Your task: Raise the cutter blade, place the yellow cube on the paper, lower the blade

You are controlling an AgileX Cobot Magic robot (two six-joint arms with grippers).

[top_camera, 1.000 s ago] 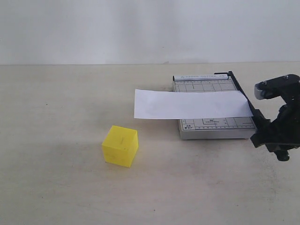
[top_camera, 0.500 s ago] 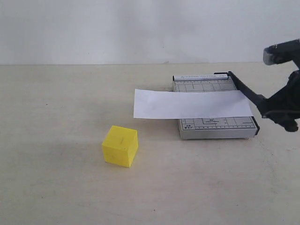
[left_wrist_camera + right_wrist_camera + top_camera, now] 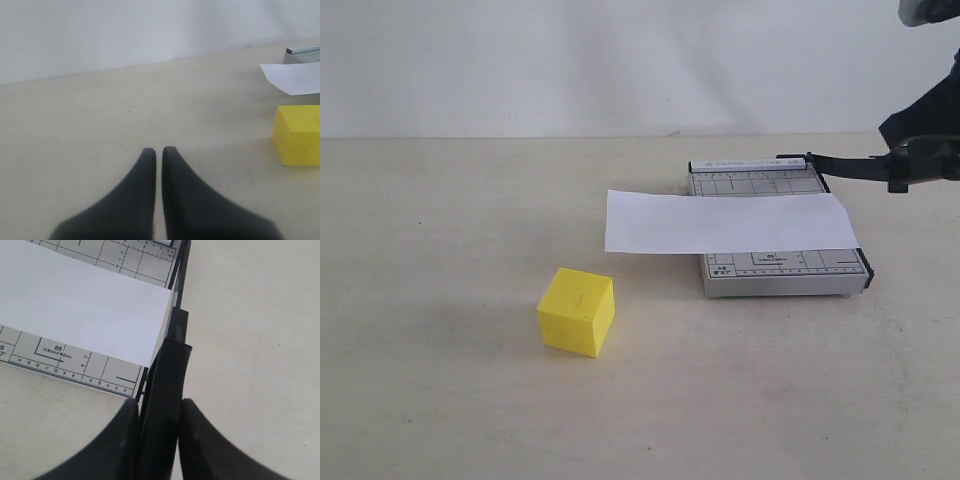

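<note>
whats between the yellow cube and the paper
Nothing: only bare table separates the yellow cube and the paper, as the exterior view and left wrist view both show.

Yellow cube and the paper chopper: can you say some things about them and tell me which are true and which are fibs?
1. The yellow cube sits on the paper. False: it rests on the table, apart from the paper.
2. The right pincer grips the cutter blade. True.
3. The cutter blade lies flat on the grey base. False: it is tilted up off the grey base.
4. The left pincer is shut and empty. True.
5. The paper lies across the grey base. True.
</note>
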